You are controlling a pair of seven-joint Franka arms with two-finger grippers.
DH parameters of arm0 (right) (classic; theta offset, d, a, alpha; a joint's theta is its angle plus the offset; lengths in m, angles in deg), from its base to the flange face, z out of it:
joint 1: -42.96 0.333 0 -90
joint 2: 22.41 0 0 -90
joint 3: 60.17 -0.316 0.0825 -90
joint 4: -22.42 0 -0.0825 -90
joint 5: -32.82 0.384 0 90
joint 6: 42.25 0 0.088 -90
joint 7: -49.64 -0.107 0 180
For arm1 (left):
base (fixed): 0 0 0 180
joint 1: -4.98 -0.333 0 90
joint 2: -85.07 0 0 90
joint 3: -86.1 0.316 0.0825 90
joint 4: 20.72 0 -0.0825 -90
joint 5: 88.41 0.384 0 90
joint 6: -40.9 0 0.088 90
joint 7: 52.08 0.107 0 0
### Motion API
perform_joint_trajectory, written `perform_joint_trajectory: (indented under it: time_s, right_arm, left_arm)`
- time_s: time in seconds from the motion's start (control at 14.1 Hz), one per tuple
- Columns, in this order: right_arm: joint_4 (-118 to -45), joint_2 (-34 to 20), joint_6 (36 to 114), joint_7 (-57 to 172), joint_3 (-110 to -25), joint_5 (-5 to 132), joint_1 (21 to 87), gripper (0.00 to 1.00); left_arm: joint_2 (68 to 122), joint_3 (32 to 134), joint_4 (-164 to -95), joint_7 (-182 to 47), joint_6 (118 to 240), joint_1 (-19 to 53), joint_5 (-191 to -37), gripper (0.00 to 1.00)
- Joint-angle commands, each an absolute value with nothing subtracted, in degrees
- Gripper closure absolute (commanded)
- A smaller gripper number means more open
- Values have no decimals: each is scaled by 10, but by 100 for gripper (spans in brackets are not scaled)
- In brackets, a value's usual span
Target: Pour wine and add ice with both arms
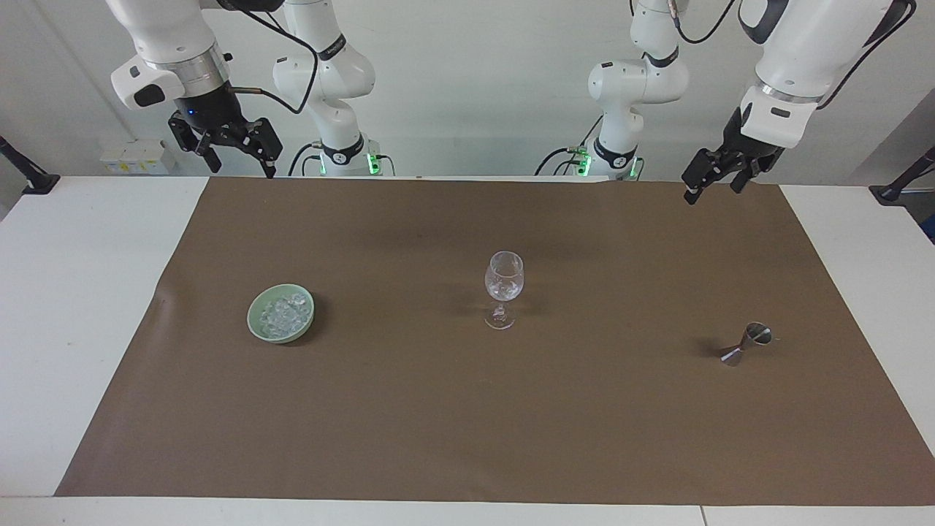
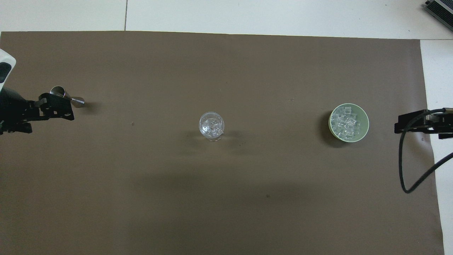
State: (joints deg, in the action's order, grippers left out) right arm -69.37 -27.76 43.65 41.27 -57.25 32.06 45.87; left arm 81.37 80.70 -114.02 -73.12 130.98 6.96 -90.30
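This is a robotics lab, not a bar or a kitchen. Two white arms (image 1: 329,80) stand bolted at the edge of a plain white table (image 1: 73,292), green status lights glowing at their bases and black cables looping off them. Bare pale walls rise above the grippers, with an outlet strip (image 1: 135,157) low on the wall just beside the right gripper (image 1: 226,150). A brown paper sheet (image 1: 467,424) is spread below both grippers as a work surface, and black clamps (image 1: 25,175) sit at the table's corners. The few props, a glass (image 1: 504,288), a bowl (image 1: 281,314) and a jigger (image 1: 745,345), stand spaced well apart on the sheet like a staged test layout.
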Motion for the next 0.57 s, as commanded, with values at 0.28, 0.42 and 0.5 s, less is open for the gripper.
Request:
perform_joint_trajectory:
  time_s: [0.28, 0.42, 0.5]
  right_arm:
    - [-708, -291, 435, 423, -569, 332, 460, 0]
    - [-708, -291, 435, 423, -569, 332, 460, 0]
    - [-708, -291, 435, 423, -569, 332, 460, 0]
  left_arm:
    - [823, 788, -1122, -696, 1289, 46, -898, 0]
    - [823, 788, -1122, -644, 1288, 44, -899, 0]
    - [823, 787, -1122, -638, 1286, 43, -901, 0]
